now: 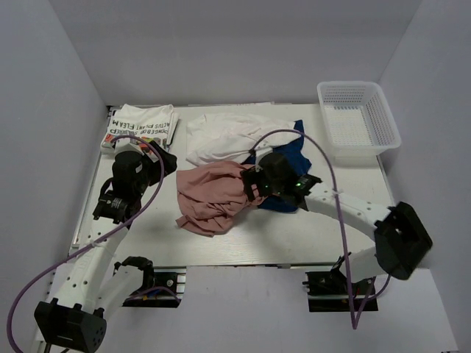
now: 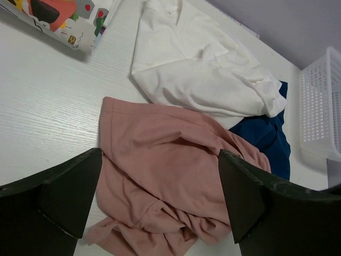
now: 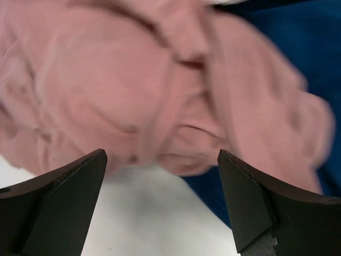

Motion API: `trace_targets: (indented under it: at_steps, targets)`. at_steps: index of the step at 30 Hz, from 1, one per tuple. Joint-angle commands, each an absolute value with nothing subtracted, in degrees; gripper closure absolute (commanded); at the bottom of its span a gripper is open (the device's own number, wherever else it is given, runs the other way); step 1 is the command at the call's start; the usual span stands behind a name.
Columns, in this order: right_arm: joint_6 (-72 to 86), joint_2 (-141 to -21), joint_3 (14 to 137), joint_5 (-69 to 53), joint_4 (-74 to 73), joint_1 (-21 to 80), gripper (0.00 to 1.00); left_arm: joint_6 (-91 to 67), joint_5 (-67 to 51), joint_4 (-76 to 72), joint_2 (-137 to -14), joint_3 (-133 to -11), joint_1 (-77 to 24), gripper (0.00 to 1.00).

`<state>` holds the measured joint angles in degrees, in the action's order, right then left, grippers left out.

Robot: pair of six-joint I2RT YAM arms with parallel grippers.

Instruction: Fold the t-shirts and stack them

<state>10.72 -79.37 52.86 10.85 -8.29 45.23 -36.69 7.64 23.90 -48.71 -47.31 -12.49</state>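
The only writing stands on the folded white tee (image 1: pixel 140 123) at the far left of the table: black block lettering (image 1: pixel 151 126) in two lines, upside down to the top camera. Parts read as "ONGEBOB", "PLANT" and "FLEA"; the remaining letters are too small to make out. The tee's multicolour graphic (image 2: pixel 58 16), seen from the left wrist, shows no legible words.

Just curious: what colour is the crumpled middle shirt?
Dusty pink shirt, best in left wrist view.
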Motion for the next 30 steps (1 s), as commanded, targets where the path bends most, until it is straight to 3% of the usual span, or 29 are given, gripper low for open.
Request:
trace_targets:
  at_steps: [1,12,14,16,17,20,25,30]
  targets:
    - [6.4,-86.1,58.3,4.7,-6.6,49.4,0.10,-35.4,5.8,22.4,-48.2,-48.1,-12.7,0.00]
    - [7.8,-102.8,67.1,10.1,-9.2,54.6,0.10,-35.9,6.3,22.4,-47.5,-47.4,-12.7,0.00]
    - [7.8,-102.7,66.2,9.7,-8.3,55.1,0.31,-35.9,6.9,22.9,-48.0,-47.4,-12.7,0.00]
    - [8.3,-102.5,65.8,9.1,-6.5,55.1,0.69,-36.6,7.4,23.5,-48.0,-47.4,-12.7,0.00]
    - [8.1,-102.4,67.1,9.1,-6.7,54.9,1.00,-36.6,7.9,23.6,-48.7,-47.9,-12.7,0.00]
    - [8.4,-101.2,69.4,15.4,-8.0,54.9,1.00,-36.6,9.1,25.7,-49.4,-49.5,-12.7,0.00]
    - [6.2,-89.4,70.8,25.7,-2.0,53.4,1.00,-37.6,10.7,27.0,-49.4,-50.0,-12.7,0.00]
    - [-2.1,-85.7,82.8,32.1,-6.1,45.6,1.00,-38.2,10.1,27.0,-48.9,-50.0,-12.7,0.00]
